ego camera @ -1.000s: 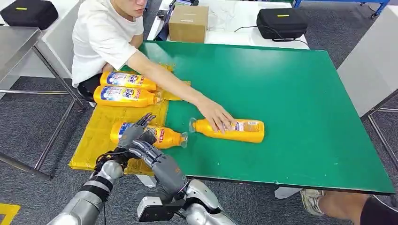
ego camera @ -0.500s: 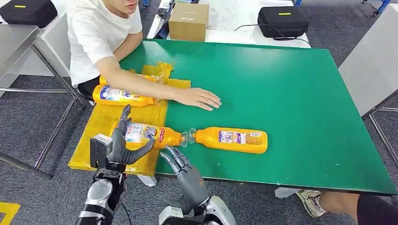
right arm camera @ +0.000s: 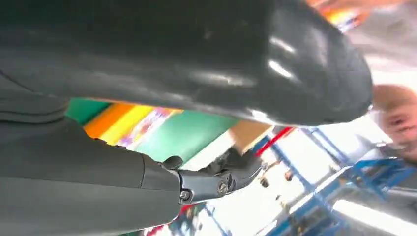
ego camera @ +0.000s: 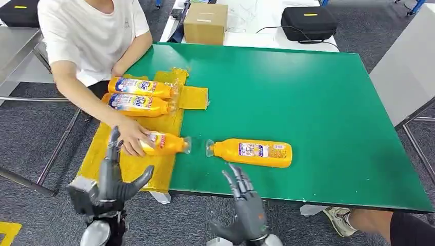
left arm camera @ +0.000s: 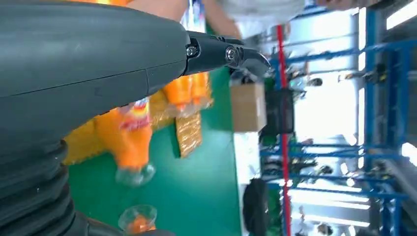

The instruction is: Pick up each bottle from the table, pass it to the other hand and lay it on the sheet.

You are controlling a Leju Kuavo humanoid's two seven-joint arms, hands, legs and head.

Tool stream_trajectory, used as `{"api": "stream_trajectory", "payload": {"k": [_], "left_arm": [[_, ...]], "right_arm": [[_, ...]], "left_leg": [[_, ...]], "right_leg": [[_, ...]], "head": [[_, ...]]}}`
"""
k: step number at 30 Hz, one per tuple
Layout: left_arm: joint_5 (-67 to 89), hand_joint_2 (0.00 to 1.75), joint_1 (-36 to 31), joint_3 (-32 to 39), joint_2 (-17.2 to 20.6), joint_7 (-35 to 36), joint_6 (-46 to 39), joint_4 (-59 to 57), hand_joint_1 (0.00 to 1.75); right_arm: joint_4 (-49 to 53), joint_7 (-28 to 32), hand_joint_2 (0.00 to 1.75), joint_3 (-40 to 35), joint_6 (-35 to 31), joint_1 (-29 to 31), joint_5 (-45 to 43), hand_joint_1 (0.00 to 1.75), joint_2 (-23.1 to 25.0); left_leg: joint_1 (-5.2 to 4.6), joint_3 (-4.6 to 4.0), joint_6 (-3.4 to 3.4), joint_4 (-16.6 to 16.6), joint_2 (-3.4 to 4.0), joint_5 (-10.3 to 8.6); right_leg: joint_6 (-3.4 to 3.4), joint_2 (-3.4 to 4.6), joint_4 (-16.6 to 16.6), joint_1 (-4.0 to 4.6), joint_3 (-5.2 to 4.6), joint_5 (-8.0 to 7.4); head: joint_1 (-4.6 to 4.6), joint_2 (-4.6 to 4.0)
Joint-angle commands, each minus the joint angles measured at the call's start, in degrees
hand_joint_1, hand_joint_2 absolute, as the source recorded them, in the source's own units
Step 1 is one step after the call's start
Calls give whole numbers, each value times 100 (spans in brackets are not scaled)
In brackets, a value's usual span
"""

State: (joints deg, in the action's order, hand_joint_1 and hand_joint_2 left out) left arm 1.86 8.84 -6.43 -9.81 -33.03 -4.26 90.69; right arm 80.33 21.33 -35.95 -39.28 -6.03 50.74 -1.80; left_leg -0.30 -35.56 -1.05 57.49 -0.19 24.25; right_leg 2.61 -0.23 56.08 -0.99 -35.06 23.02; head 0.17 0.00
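An orange bottle [ego camera: 253, 152] lies on its side on the green table [ego camera: 308, 97], cap end toward the yellow sheet [ego camera: 134, 169]. Three more orange bottles lie on the sheet: two [ego camera: 139, 88] [ego camera: 138, 105] at its far end and one [ego camera: 165, 144] nearer me, which a person's hand [ego camera: 131, 141] is touching. My left hand [ego camera: 112, 177] is off the table's near edge by the sheet, fingers spread, holding nothing. My right hand [ego camera: 245, 200] hovers below the table's front edge, near the lone bottle, fingers apart and empty. The left wrist view shows the near bottle [left arm camera: 129, 142] past my thumb.
A person in a white shirt [ego camera: 95, 36] sits at the table's left side, arm reaching over the sheet. A cardboard box [ego camera: 205, 23] and a black case [ego camera: 308, 23] stand beyond the table's far edge. Another person's shoe [ego camera: 341, 220] shows at the lower right.
Both my hands pulled back toward me and off the table. The person's hand moved from the table's middle to the near bottle on the sheet, which shifted further onto the sheet.
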Motion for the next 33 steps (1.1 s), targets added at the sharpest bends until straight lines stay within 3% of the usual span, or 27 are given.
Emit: {"api": "stream_trajectory", "payload": {"k": [1, 3, 10, 22, 33], "left_arm": [[108, 175, 630, 139, -60, -67, -84, 987, 0], [107, 175, 731, 87, -26, -91, -15, 1079, 0], [53, 175, 832, -123, 118, -40, 67, 1136, 0], [-136, 175, 359, -685, 279, 4, 374, 673, 0], [-191, 175, 193, -641, 248, 43, 471, 555, 0]], "right_arm": [[212, -152, 0, 1055, 165, -158, 106, 0, -612], [8, -383, 0, 1398, 326, -152, 161, 0, -653], [-1011, 16, 0, 2152, 770, 418, 76, 0, -564], [-2800, 26, 0, 2021, 1242, 2048, 149, 0, -409], [-4104, -357, 0, 1800, 1236, 2877, 580, 0, -217]], "left_leg": [[4, 29, 4, 4, 0, 17], [1, 21, 1, 0, 1, 13], [2, 27, -1, -6, 5, 10], [0, 26, -2, -7, 9, 0], [6, 47, 2, -4, 24, 7]], "right_leg": [[-7, 1, 0, 5, 32, 15], [-7, 2, -2, 2, 23, 9], [-5, 6, -10, 4, 28, 4], [-5, 9, -7, 2, 26, -5], [-11, 22, -7, 7, 45, -2]], "head": [[2, 0], [2, 0], [0, 0], [0, 0], [0, 0]]}}
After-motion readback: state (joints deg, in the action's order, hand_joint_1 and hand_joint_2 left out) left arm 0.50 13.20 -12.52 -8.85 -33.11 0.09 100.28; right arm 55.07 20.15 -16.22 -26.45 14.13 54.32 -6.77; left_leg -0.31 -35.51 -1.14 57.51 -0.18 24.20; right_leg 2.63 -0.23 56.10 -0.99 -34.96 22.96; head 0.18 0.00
